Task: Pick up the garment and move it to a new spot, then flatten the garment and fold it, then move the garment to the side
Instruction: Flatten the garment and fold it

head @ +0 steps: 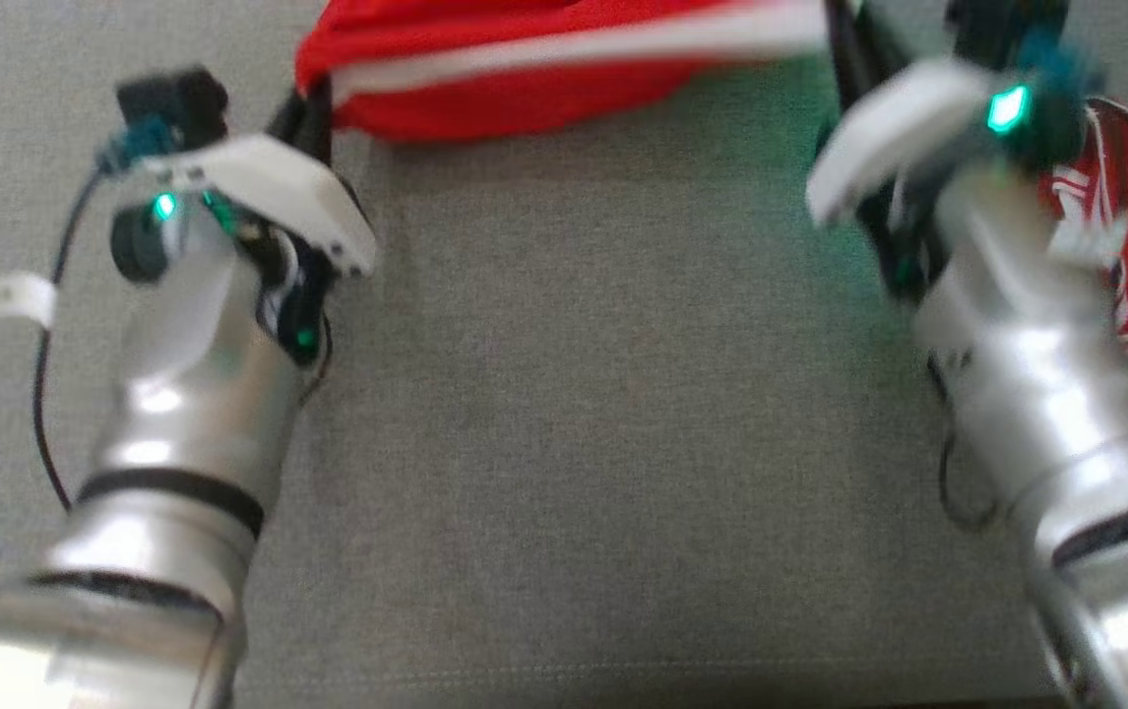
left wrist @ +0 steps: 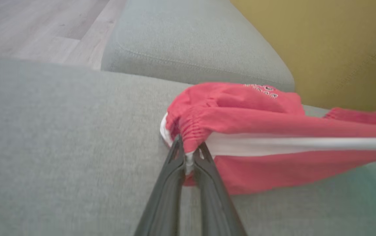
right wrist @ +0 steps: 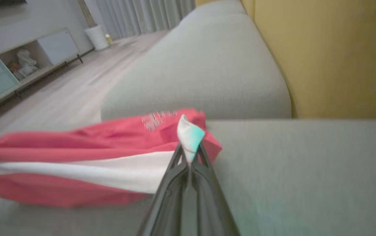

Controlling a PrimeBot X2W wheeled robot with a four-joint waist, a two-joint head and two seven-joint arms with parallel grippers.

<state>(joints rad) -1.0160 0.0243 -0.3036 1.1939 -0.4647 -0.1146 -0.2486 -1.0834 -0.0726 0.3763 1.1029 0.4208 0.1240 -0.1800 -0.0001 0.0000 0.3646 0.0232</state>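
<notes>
The red garment (left wrist: pixel 257 114) with a white stripe is stretched above the grey seat cushion (head: pixel 603 443), toward that cushion's far side by the yellow backrest (right wrist: pixel 332 55), its gathered end pinched tight by the left gripper (left wrist: pixel 188 157), its opposite end clamped in the right gripper (right wrist: pixel 188 154).

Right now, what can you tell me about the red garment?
The red garment is soft cloth with a broad white stripe, a gathered elastic edge and small white lettering. It is stretched out between the two grippers. The left gripper is shut on the gathered end, and the right gripper is shut on a white corner at the other end. Its lower fold hangs above the grey sofa cushion.
</notes>
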